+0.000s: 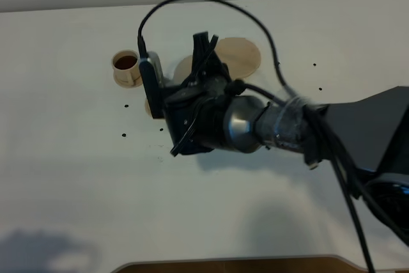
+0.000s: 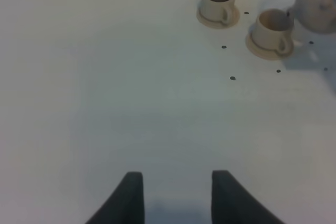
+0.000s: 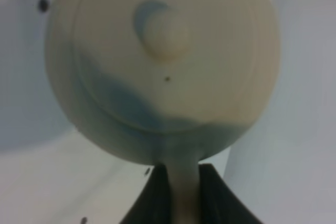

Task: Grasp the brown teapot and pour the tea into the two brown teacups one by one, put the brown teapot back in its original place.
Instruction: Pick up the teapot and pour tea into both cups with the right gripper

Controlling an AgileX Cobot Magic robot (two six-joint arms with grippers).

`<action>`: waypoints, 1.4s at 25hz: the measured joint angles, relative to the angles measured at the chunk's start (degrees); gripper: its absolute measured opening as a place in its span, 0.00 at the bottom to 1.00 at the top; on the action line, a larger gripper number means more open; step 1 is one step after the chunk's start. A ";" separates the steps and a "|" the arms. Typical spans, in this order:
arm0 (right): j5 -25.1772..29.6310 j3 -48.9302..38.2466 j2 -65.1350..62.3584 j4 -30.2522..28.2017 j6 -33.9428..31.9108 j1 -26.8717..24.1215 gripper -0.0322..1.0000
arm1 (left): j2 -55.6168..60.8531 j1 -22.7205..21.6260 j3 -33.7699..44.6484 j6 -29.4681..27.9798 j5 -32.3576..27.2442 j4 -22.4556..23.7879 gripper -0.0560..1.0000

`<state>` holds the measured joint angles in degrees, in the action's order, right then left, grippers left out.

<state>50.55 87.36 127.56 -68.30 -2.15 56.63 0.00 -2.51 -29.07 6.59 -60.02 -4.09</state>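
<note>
White desk. Small pale tan cup at back left, dark red-brown tea inside. Flat round tan saucer at back, near middle. Black and grey robot arm reaches in from right. Black gripper holding pale tan ceramic teapot, mostly hidden under arm. Tiny dark dots on desk.

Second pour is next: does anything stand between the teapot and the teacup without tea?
Nothing visible does. The brown teapot, gripped by the right end effector, is right beside that teacup, nothing between them.
</note>
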 joint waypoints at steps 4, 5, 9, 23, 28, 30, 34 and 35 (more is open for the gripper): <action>0.40 1.17 0.14 -1.26 0.12 0.36 0.12 | 0.00 0.00 0.00 0.00 0.00 0.00 0.37; 0.40 1.30 0.14 -1.71 0.24 0.54 0.12 | 0.00 0.00 0.00 0.00 0.00 0.00 0.37; 0.15 1.46 0.14 -3.08 1.53 0.76 0.12 | 0.00 0.00 0.00 0.00 0.00 0.00 0.37; 0.45 1.46 1.00 -9.63 6.11 1.25 0.12 | 0.00 0.00 0.00 0.00 0.00 0.00 0.37; 0.45 1.46 1.00 -12.27 7.52 1.37 0.12 | 0.00 0.00 0.00 0.00 0.00 0.00 0.37; 0.45 1.46 1.00 -13.11 8.57 1.37 0.12 | 0.00 0.00 0.00 0.00 0.00 0.00 0.37; 0.45 1.46 1.00 -14.18 10.12 1.37 0.12 | 0.00 0.00 0.00 0.00 0.00 0.00 0.37; 0.45 1.46 1.00 -14.59 10.45 1.37 0.12 | 0.00 0.00 0.00 0.00 0.00 0.00 0.37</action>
<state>51.00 88.82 128.56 -82.89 8.30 57.99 0.00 -2.51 -29.07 6.59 -60.02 -4.09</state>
